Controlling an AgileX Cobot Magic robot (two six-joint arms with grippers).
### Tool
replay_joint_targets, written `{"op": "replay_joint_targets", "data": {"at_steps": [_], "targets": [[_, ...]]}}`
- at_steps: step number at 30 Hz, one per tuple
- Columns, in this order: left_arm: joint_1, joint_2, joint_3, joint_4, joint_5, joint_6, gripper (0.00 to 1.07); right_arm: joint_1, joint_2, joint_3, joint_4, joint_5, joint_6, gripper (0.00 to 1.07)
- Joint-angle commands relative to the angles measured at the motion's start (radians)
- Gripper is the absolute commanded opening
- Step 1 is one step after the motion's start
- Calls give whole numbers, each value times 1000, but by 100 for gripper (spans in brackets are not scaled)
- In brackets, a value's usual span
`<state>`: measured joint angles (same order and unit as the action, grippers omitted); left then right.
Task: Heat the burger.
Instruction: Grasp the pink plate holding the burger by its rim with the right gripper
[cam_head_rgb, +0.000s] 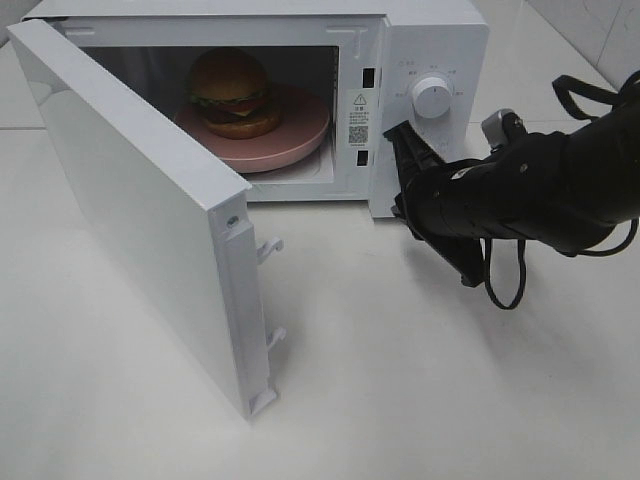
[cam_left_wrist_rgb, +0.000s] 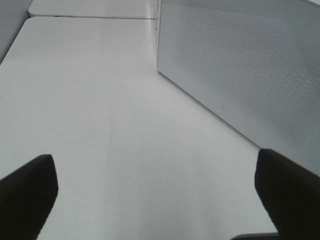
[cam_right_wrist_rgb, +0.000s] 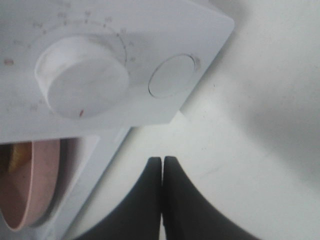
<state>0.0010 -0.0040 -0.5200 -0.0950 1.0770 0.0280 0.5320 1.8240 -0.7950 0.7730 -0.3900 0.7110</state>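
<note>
The burger has a brown bun, lettuce and patty. It sits on a pink plate inside the white microwave, whose door stands wide open to the left. My right gripper is shut and empty, low in front of the control panel, below the knob. The right wrist view shows its closed fingertips over the table, near the knob, a round button and the plate's rim. My left gripper is open and empty over bare table, beside the door's outer face; it is outside the high view.
The open door sweeps out over the left front of the white table. Its latch hooks stick out from its free edge. Black cables hang from the right arm.
</note>
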Motion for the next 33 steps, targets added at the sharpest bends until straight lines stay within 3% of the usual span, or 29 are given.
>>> {"op": "replay_joint_targets", "data": {"at_steps": [1,13,16,20,22,23,28,33], "targets": [[5,-5,3,-4,-6,0,100,-3,-49,4,-8,129,-209,0],[5,-5,3,-4,-6,0,100,-78,-153,-1,-60,432,-576,0],[5,-5,3,-4,-6,0,100,-96,-178,-7,-139,532,-622,0],[5,-5,3,-4,-6,0,100,-96,-227,-10,-348,646,-617,0],[5,-5,3,-4,-6,0,100,-96,-234,-13,-381,669,-615,0],[5,-5,3,-4,-6,0,100,-96,-249,-27,-461,723,-614,0],[5,-5,3,-4,-6,0,100,-96,-262,-86,-631,880,-622,0],[5,-5,3,-4,-6,0,100,-96,-262,-142,-715,1010,-728,0]]}}
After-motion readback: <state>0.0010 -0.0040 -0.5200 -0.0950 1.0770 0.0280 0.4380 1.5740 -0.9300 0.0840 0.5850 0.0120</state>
